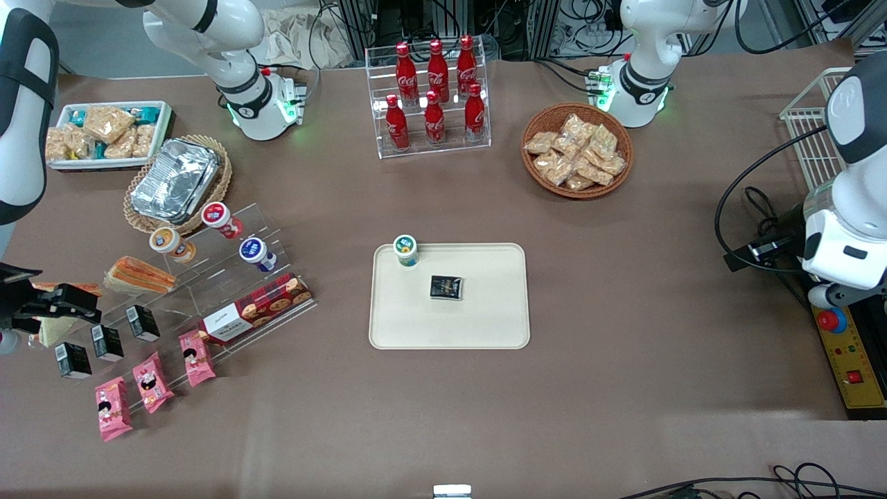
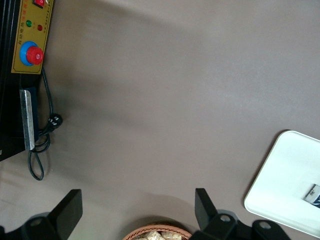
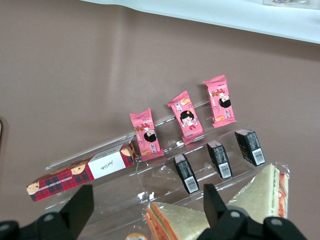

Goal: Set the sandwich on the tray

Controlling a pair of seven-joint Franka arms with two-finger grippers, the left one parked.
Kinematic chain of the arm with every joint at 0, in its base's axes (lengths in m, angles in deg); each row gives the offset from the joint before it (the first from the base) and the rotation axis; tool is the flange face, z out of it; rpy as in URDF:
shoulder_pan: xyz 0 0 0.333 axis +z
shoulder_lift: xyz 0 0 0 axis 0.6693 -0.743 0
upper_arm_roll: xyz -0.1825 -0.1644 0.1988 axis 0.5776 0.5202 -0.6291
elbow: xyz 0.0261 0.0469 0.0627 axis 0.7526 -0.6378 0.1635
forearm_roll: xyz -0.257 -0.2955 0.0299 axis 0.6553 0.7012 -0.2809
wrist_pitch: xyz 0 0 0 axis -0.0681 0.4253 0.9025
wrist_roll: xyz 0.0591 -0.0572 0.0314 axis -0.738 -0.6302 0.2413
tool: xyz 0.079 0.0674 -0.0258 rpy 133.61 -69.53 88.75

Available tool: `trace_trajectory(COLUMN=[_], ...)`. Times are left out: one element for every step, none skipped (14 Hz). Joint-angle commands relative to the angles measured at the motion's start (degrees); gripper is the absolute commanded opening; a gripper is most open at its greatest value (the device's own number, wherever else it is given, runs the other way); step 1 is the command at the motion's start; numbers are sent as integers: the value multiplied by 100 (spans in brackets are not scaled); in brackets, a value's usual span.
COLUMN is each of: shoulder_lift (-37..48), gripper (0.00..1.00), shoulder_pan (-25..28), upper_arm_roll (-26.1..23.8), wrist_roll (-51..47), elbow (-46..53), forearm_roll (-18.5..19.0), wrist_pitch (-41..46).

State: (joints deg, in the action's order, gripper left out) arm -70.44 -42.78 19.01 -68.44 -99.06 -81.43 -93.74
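The sandwich (image 1: 54,334) is a clear-wrapped pale wedge lying on the clear stepped shelf at the working arm's end of the table, partly hidden under my gripper (image 1: 89,305). The right wrist view shows its cream bread face and thin orange-red edge (image 3: 264,192). There my gripper (image 3: 148,207) hangs open above the shelf, and what lies between its fingers is a second wedge with orange and cream layers (image 3: 182,221), not the sandwich. The cream tray (image 1: 485,326) lies mid-table, its rim showing in both wrist views (image 3: 250,17) (image 2: 280,185). It carries a small cup (image 1: 405,250) and a dark packet (image 1: 445,287).
The shelf (image 1: 208,291) also holds pink snack packs (image 3: 187,117), small black cartons (image 3: 219,159), a red cookie box (image 1: 256,310) and little cups (image 1: 222,217). A foil container (image 1: 174,177), a white snack bin (image 1: 104,133), a cola rack (image 1: 433,97) and a snack basket (image 1: 576,150) stand farther from the camera.
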Motion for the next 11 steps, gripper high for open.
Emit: trace_trajectory(shoulder_lift=[18, 18, 18, 35, 53, 61, 96, 158, 202, 220, 237], gripper=[98, 98, 98, 98, 98, 98, 98, 98, 98, 98, 98], shoulder_pan=[-63, -37, -11, -10, -10, -28, -63, -72, -81, -116, -159], upper_arm_roll=[-54, -54, -63, -72, -72, -72, -54, -28, -10, 33, 86], wrist_roll=[17, -9, -18, -18, -18, -18, -18, 34, 26, 17, -17], elbow=[-5, -5, -5, -5, -5, -5, -5, -31, -48, -48, -48], forearm_roll=[-130, -130, -130, -139, -148, -200, -253, -253, -236, -227, -227], wrist_pitch=[-33, -42, -42, -33, -33, -33, 28, 63, 168, 334, 467])
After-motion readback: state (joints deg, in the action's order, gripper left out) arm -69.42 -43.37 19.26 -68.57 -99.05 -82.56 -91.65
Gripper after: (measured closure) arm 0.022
